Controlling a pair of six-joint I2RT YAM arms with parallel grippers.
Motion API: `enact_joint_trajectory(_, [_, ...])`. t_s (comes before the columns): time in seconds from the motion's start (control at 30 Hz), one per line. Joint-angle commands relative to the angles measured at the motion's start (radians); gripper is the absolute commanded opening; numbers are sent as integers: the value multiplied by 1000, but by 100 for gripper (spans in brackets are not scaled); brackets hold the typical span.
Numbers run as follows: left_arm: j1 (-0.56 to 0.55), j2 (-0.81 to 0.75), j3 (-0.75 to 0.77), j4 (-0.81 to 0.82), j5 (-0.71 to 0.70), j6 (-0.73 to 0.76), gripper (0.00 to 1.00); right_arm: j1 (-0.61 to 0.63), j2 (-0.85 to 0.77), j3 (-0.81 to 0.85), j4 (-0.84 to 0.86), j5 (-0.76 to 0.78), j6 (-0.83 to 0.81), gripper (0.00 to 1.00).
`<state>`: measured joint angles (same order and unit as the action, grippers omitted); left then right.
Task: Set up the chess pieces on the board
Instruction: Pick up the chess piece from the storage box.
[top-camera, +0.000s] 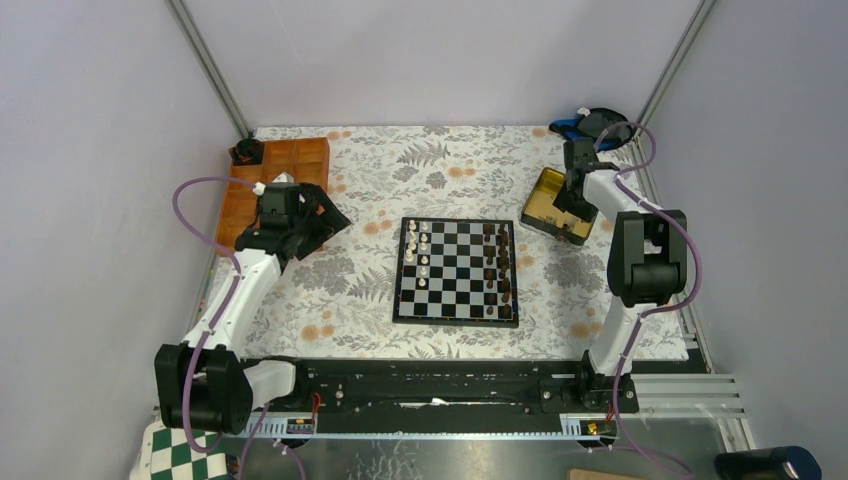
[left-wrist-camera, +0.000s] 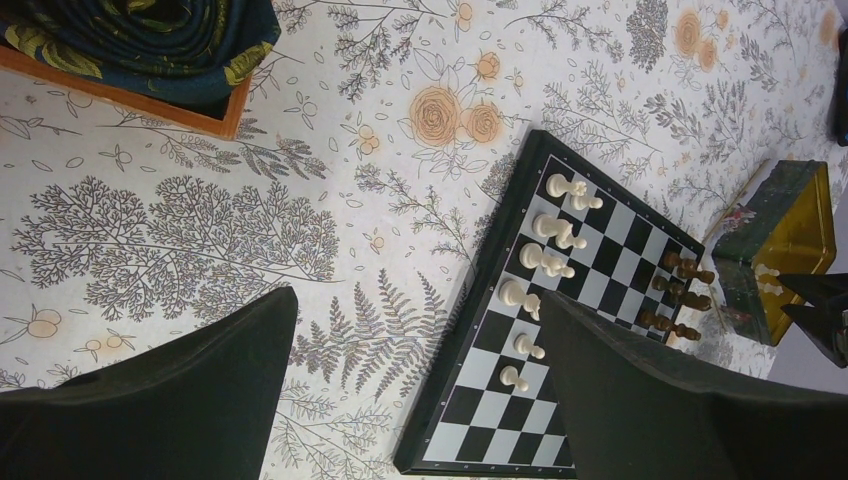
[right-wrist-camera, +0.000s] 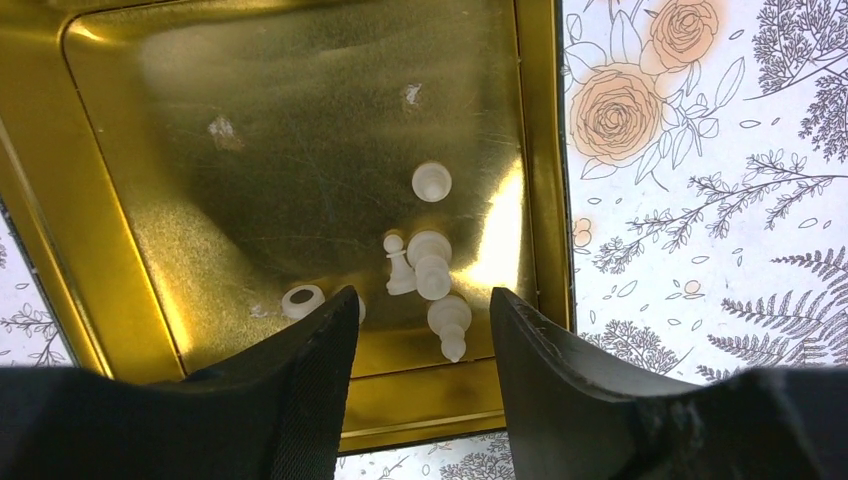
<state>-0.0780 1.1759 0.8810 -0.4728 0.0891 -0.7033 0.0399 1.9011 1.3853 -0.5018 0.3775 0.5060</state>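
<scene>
Right hand (right-wrist-camera: 420, 300) parted over white chess pieces (right-wrist-camera: 431, 262) in gold tin (right-wrist-camera: 200, 120), left hand (left-wrist-camera: 418, 297) spread wide beside the board (left-wrist-camera: 480, 410)

The board (top-camera: 456, 321), black-framed with black and pale grey squares, lies flat at mid-table. Small white chess pieces (top-camera: 418, 244) stand upright on its two leftmost columns, bunched toward the far end. Well to the right of the board, five more cream pieces (right-wrist-camera: 431, 262) rest in a gold tin (right-wrist-camera: 250, 120). Most are upright and clustered near one wall, and one is half hidden.
</scene>
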Motion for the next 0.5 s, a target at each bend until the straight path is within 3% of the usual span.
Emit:
enact_joint_trajectory(0.0, [-4,6,24,5,-18,10,99,-16,14,-16,35,-8,14,56])
enact_joint_trajectory(0.47, [-5,14,26,5,-15,7,99,-30,36,-12,52,-16,5,40])
